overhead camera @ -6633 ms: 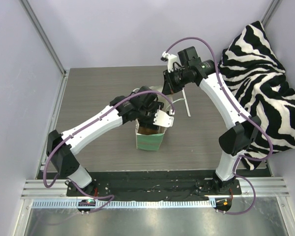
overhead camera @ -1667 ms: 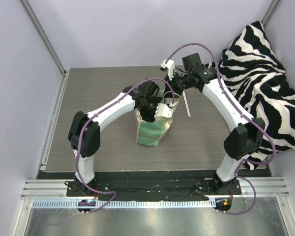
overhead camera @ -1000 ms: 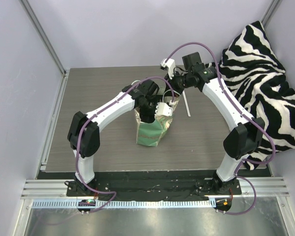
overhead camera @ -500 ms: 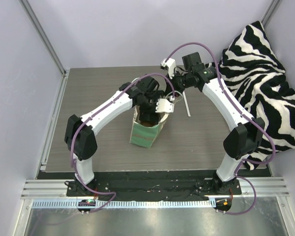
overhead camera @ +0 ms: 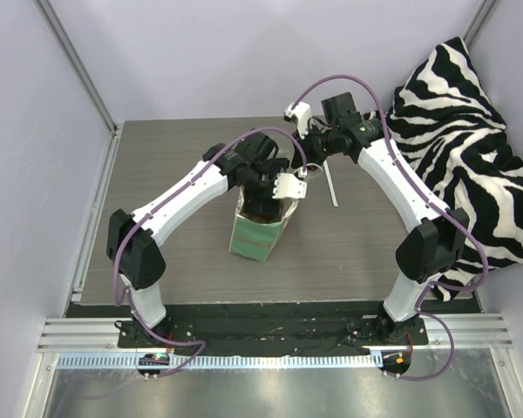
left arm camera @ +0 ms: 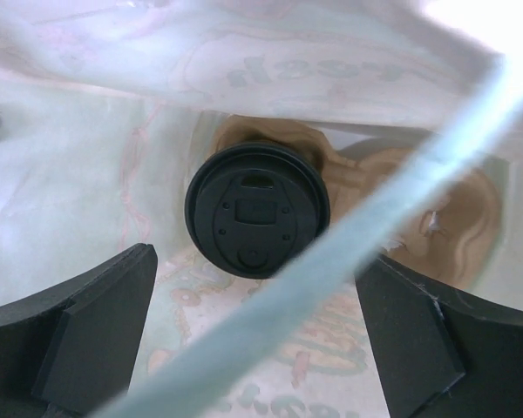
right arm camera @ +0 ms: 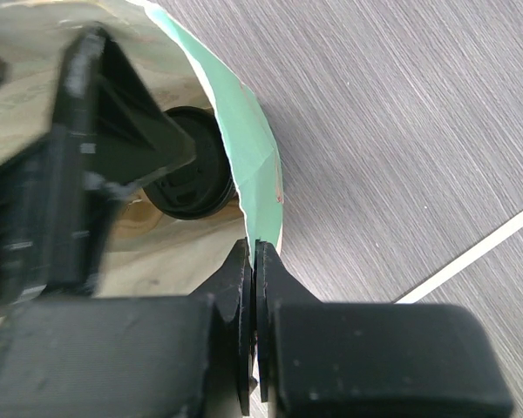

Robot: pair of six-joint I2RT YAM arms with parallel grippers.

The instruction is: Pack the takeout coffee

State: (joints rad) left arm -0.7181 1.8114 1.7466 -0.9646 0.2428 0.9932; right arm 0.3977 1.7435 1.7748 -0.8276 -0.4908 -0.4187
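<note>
Your left gripper [left arm camera: 257, 344]: jaws spread wide, nothing held, directly above cup.
Takeout coffee [left arm camera: 257, 222]: upright, black lid on, seated in pulp carrier [left arm camera: 458, 218] at bottom of mint-green bag [overhead camera: 254, 239].
Bag: standing on worktop [overhead camera: 166, 174].
Your right gripper [right arm camera: 254, 257]: pinched tight on bag rim.

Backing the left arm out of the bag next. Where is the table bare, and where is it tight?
Bare table lies left of the mint bag and in front of it, out to the near edge. Crowded: inside the bag, where the coffee and carrier sit under the open left gripper, and at its far rim, pinched by the right gripper.
</note>
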